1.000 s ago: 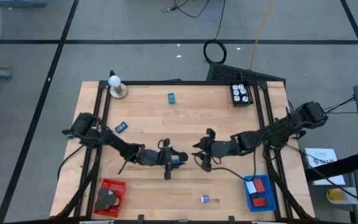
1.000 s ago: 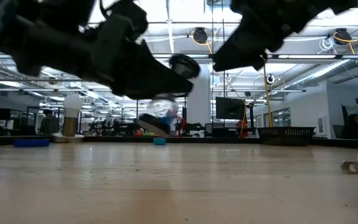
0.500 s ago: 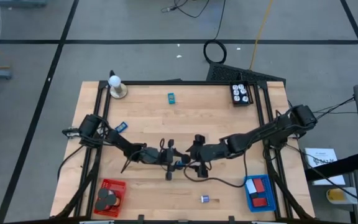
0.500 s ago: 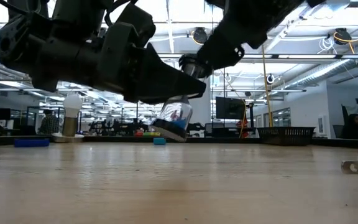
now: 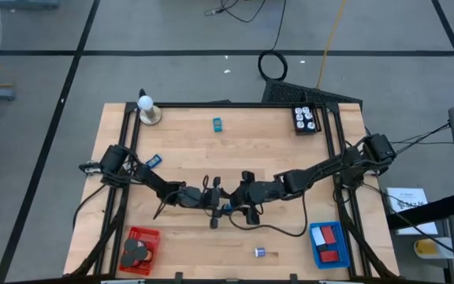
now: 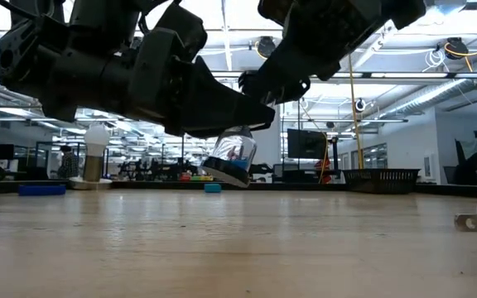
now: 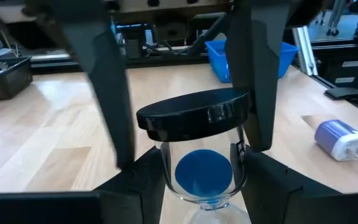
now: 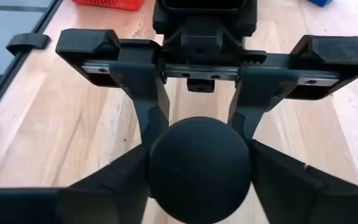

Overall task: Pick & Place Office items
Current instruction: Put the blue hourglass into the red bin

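Note:
A small clear, hourglass-shaped piece (image 7: 204, 177) with blue inside and a black round cap (image 7: 194, 115) hangs a little above the table's middle. My left gripper (image 5: 215, 202) is shut on it. In the low view the piece (image 6: 232, 161) tilts below the fingers. My right gripper (image 5: 239, 205) reaches in from the table's right. It is open, with its fingers (image 7: 257, 74) standing on either side of the black cap (image 8: 199, 163). My left gripper pinches the clear body (image 7: 166, 180) of the piece between its two fingers, just behind the black cap. It comes nearly level from the table's left. The piece is clear of the table and tilted. My right gripper's fingers flank the cap; I cannot tell whether they touch it.
A red basket (image 5: 139, 248) sits at the near left and a blue basket (image 5: 327, 244) at the near right. A purple and white plug (image 5: 260, 252) lies near the front edge. A white ball on a tan base (image 5: 147, 110), a teal bit (image 5: 217, 123) and a black tray (image 5: 306, 118) lie along the far side. A blue block (image 5: 154, 160) lies at the left.
My right gripper has moved toward the table's left and rolled, up to the piece in my left gripper; its fingers now stand around the black cap. The piece has tipped slightly in my left gripper and stays clear of the table.

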You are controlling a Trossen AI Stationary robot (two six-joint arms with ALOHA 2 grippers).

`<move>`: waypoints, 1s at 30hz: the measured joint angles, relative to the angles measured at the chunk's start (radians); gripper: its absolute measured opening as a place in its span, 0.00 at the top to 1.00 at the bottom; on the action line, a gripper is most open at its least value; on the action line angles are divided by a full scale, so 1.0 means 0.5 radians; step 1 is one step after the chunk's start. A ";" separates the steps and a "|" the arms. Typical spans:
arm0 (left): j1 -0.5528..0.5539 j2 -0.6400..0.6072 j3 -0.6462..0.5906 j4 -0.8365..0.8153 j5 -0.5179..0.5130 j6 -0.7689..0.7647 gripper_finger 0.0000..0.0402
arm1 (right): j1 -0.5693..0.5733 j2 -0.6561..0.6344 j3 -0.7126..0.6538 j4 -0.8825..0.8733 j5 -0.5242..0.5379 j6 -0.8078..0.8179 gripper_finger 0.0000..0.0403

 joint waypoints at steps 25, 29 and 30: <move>-0.173 -0.715 -0.398 -0.685 -0.342 -0.080 0.26 | 0.016 -0.199 0.015 -0.061 0.072 -0.014 0.49; -0.250 -0.932 -0.616 -0.516 -0.386 -0.098 0.32 | 0.003 -0.099 0.115 -0.123 0.099 -0.049 0.49; -0.269 -0.991 -0.663 -0.481 -0.405 -0.092 0.34 | -0.007 -0.047 0.155 -0.114 0.097 -0.074 0.49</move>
